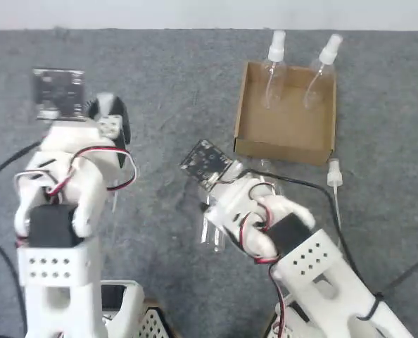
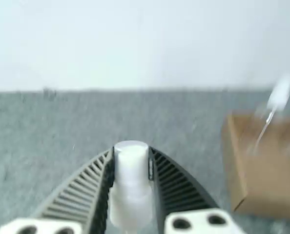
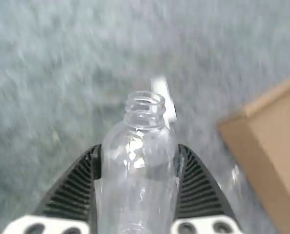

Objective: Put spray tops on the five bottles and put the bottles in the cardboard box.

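Grey carpet [image 1: 167,84] runs back to a white wall [image 2: 135,44]. L gripper [image 2: 131,155] is clenched on a spray top [image 2: 130,195]. R gripper [image 3: 139,151] is grasping an open bottle [image 3: 140,190] nr the cardboard box [image 1: 283,130], w/ two capped bottles [image 1: 274,81] inside.

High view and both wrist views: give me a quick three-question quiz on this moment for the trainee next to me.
1. True or false: the box holds three capped bottles.
2. The left gripper grips: A) a spray top B) a bottle C) nothing.
3. Fill in: the neck of the bottle in the right gripper is ___ (capped or open).
Key: 1 false, two; 2 A; 3 open.
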Controlling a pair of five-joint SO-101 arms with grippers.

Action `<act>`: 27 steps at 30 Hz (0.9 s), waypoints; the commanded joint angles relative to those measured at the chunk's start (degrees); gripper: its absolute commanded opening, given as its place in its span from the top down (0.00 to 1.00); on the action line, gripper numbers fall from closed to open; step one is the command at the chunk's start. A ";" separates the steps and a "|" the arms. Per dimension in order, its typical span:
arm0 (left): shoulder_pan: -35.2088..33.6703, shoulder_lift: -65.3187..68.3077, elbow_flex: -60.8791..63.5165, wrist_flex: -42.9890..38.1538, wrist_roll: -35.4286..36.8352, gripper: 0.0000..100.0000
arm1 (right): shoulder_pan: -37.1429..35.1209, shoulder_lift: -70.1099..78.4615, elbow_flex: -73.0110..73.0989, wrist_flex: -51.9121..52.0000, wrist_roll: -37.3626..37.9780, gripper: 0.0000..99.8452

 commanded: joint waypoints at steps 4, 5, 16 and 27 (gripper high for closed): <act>0.18 -2.29 -9.19 0.00 8.62 0.99 | -2.15 -1.98 0.88 -6.46 -0.18 0.99; 0.18 -2.29 -9.63 -0.70 10.20 0.99 | -2.24 -1.98 0.88 -7.52 -0.44 0.99; 3.69 -2.20 -6.90 -8.88 18.73 0.99 | -7.96 -2.07 9.14 -26.68 -7.65 0.99; 4.40 -1.76 3.12 -21.54 18.73 0.99 | -8.13 -2.07 9.76 -26.68 -7.82 0.99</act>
